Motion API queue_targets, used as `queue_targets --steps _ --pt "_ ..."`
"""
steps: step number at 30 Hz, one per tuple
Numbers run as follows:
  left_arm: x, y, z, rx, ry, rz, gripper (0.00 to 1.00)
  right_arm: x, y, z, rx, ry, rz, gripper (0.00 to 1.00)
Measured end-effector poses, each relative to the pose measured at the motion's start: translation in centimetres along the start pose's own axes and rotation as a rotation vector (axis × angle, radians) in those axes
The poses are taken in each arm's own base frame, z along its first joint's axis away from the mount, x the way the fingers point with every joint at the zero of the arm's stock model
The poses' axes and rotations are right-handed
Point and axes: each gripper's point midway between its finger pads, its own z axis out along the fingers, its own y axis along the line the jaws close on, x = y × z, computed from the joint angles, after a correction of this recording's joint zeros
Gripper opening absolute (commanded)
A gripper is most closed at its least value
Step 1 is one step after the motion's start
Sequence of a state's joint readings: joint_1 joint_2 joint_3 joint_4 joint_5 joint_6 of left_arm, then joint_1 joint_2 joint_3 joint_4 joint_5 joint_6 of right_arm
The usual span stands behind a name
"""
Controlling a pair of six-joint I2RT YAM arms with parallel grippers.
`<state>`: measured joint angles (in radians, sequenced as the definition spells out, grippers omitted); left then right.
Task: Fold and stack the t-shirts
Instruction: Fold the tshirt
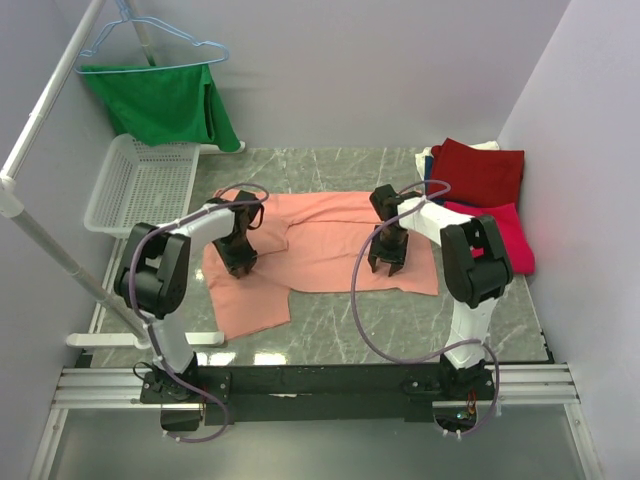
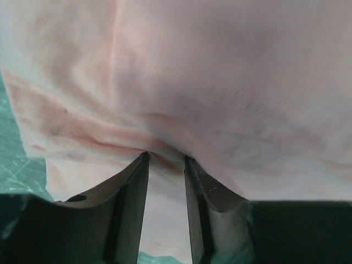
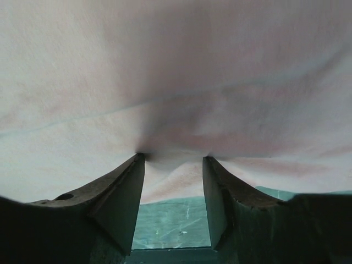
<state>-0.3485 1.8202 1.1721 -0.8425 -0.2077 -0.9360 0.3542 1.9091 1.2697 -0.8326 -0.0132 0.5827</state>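
I am looking at the salmon-pink t-shirt [image 1: 330,245] lying spread flat across the middle of the marble table [image 1: 400,330]. One sleeve is trailing off toward 7 o'clock.

The left gripper [image 1: 240,262] is pressing down on the shirt's 9 o'clock side. Its fingers are standing partway apart, with creases running in to the tips. I cannot tell whether it is actually pinching a fold or only resting on the cloth.

The right gripper [image 1: 388,265] is sitting on the shirt's 4 o'clock part. Its fingers are about half open, with the tips touching the fabric and a small pucker between them.

The dark red t-shirt [image 1: 482,170] is lying folded at 2 o'clock. The crimson-pink t-shirt [image 1: 505,235] is lying just beside it at 3 o'clock.

The white mesh basket [image 1: 140,185] is sitting at 10 o'clock. The green garment [image 1: 165,105] is hanging on its light-blue hanger [image 1: 150,45] at 11 o'clock.
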Motion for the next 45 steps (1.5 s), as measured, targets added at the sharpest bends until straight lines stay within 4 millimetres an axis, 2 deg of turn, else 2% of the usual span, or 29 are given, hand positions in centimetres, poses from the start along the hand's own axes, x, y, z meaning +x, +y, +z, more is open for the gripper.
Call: queue_targets --steps 3,8,15,20,25,28,34,45 --pt "-0.7 -0.8 0.1 -0.008 0.006 0.026 0.39 -0.7 0.2 0.0 0.005 0.017 0.010 0.53" --pt "-2.4 -2.4 0.2 -0.007 0.006 0.052 0.38 -3.2 1.1 0.1 -0.001 0.024 0.030 0.53" --pt "-4.8 -3.3 0.7 0.010 0.004 0.044 0.38 -6.4 2.9 0.3 -0.013 0.007 0.029 0.52" --pt "-6.6 -3.8 1.0 0.025 -0.001 0.036 0.38 -7.4 3.4 0.4 -0.013 0.009 0.020 0.52" --pt "-8.8 -5.1 1.2 0.045 -0.026 0.049 0.38 -7.9 3.5 0.4 -0.012 0.017 0.023 0.52" --pt "-9.4 -5.6 1.3 0.057 -0.044 0.054 0.38 -8.0 3.4 0.4 -0.017 0.019 0.028 0.52" --pt "-9.1 -5.1 1.2 0.079 -0.077 0.052 0.38 -7.4 3.0 0.3 -0.046 -0.021 0.031 0.51" --pt "-5.7 -1.1 0.9 0.069 -0.083 0.051 0.38 -4.1 2.1 0.1 -0.067 -0.047 0.008 0.50"
